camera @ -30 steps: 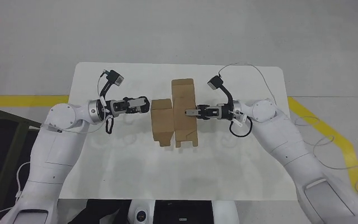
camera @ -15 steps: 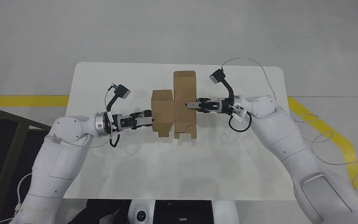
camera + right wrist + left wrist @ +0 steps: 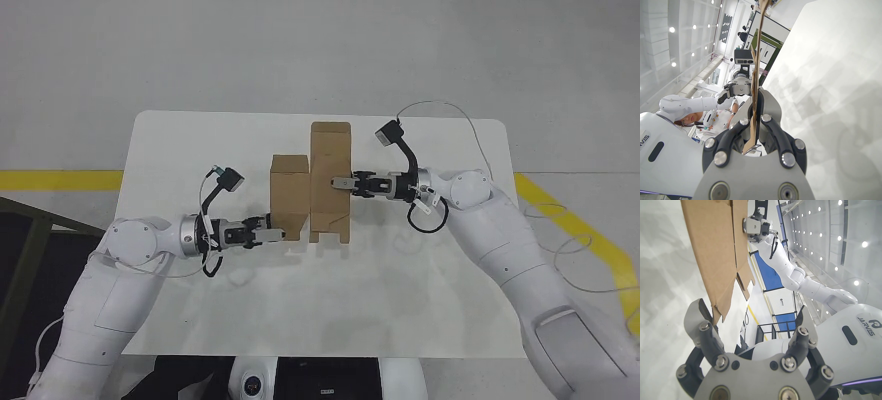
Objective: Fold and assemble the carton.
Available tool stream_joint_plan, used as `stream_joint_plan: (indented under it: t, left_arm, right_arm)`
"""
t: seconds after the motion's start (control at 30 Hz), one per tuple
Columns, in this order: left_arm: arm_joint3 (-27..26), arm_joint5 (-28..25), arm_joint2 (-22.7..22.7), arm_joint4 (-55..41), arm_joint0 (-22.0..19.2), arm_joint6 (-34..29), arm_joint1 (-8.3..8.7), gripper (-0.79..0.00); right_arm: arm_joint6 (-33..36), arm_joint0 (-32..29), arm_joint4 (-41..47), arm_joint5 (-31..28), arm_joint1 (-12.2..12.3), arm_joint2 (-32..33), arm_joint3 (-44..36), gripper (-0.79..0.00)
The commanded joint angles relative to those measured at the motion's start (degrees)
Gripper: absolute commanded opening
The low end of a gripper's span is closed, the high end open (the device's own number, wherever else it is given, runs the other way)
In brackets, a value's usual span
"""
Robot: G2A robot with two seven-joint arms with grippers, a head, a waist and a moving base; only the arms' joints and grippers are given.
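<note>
A white table (image 3: 200, 150) stood on a grey floor (image 3: 300, 50) crossed by a yellow line (image 3: 60, 180). On the left, the left gripper (image 3: 272, 233) was held high over the table at the near-left corner of the carton (image 3: 330, 170). In the left wrist view its 2 fingers (image 3: 702, 317) were spread wide and held nothing. The carton's ragged corner flap lay just beside 1 of them, and contact could not be judged. That placement looked like readiness to catch or push the left panel.

The carton was at the table's middle, brown and not yet squared up. From above it showed 2 panels side by side, a shorter one on the left and a longer one on the right reaching farther away. It hung well above the table.

On the right, the right gripper (image 3: 340, 184) was closed tight on the right panel's edge, the cardboard pinched edge-on between both pads. This grip probably served to steady the carton while the other side was worked.
</note>
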Motion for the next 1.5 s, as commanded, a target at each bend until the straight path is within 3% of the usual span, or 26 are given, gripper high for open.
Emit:
stream_joint_plan:
  t: [0.0,0.6,0.63,0.67,0.8,1.13,1.33,1.47]
  left_arm:
    - [0.1,0.1,0.1,0.0,0.0,0.0,0.03,-0.785]
    - [1.9,1.8,1.3,-0.1,-0.7,-0.2,0.30,-0.785]
    - [2.0,2.0,1.4,-0.2,-0.8,-0.2,0.31,-0.785]
    - [2.1,2.0,1.4,-0.2,-0.9,-0.2,0.33,-0.785]
    - [2.6,2.1,1.6,0.4,-2.4,-4.3,0.60,-0.785]
    - [10.8,0.8,1.9,-4.1,-10.1,-13.2,0.95,-0.785]
    - [10.4,6.7,3.5,-10.4,-13.3,-19.1,1.97,-0.785]
    - [8.2,6.8,6.2,-10.8,-14.0,-19.1,3.56,-0.785]
  right_arm:
    - [0.0,0.0,-0.1,0.0,-0.1,0.1,0.0,-0.785]
    - [0.0,-0.4,-0.9,0.0,-0.5,0.9,-0.3,-0.785]
    - [0.0,-0.5,-1.0,0.0,-0.5,1.0,-0.3,-0.474]
    - [0.0,-0.4,-1.1,0.0,-0.5,1.1,-0.3,0.000]
    - [0.0,-0.5,-1.4,0.0,-0.4,1.6,-0.5,0.000]
    - [-0.5,-2.4,-4.1,-0.5,1.4,2.7,-3.6,0.000]
    - [-0.6,-3.6,-5.4,-0.6,2.9,3.6,-5.2,0.000]
    - [-1.2,-3.9,-6.3,-1.2,4.1,4.0,-6.3,0.000]
